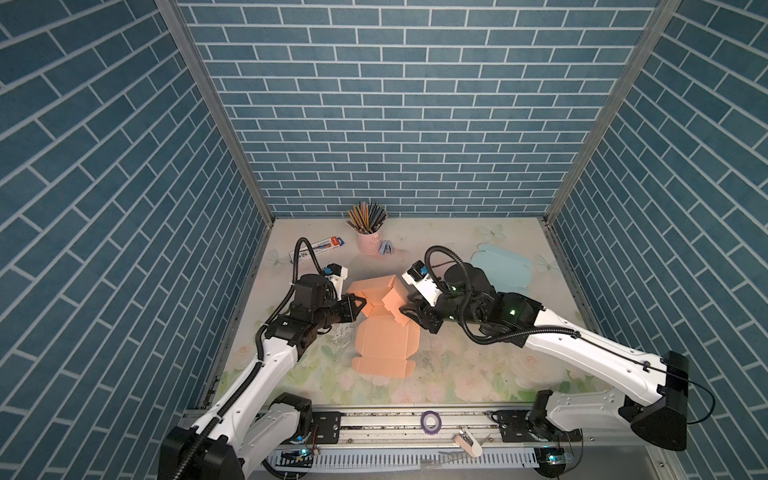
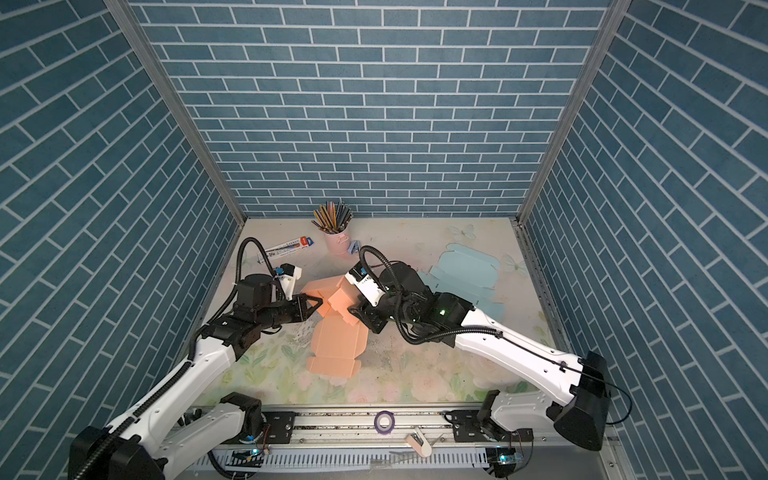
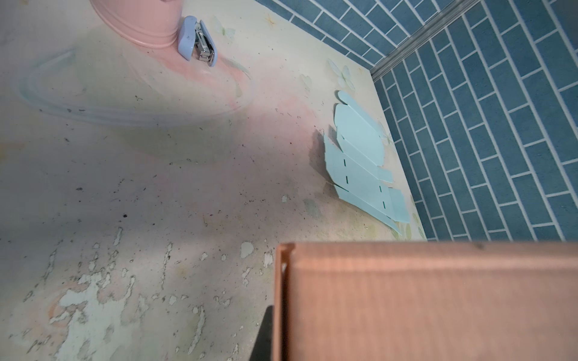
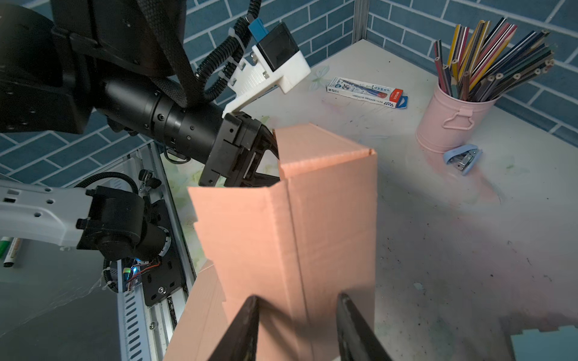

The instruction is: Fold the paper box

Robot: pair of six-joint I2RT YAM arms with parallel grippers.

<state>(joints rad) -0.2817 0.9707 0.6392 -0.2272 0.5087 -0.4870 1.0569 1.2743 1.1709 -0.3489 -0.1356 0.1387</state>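
though unclear above, right wrist shows left tool (image 4: 275, 147) probably pinching box (image 4: 325, 200)

Left tool (image 1: 360, 306) pinched closed; right tool (image 4: 298, 299) jaws apart (arms angled inward).

The paper box (image 1: 380, 336) was of orange corrugated card, matt, with fine ribs across its faces. The flat blue blank (image 3: 359, 168) looked like smoother card, also matt. The pink cup (image 4: 450, 125) seemed painted metal with a soft sheen, and the pencils (image 4: 494, 59) in it were lacquered wood. The stapler (image 3: 197, 40) had a pale blue plastic shell over shiny metal. The table (image 3: 125, 193) cover was dull, speckled, and flaking in pale patches. The right gripper (image 4: 297, 297) had dark, dull fingers (image 4: 244, 331). The arm shells (image 1: 590, 357) were glossy white plastic; the rail (image 1: 395, 417) was bare grey metal.
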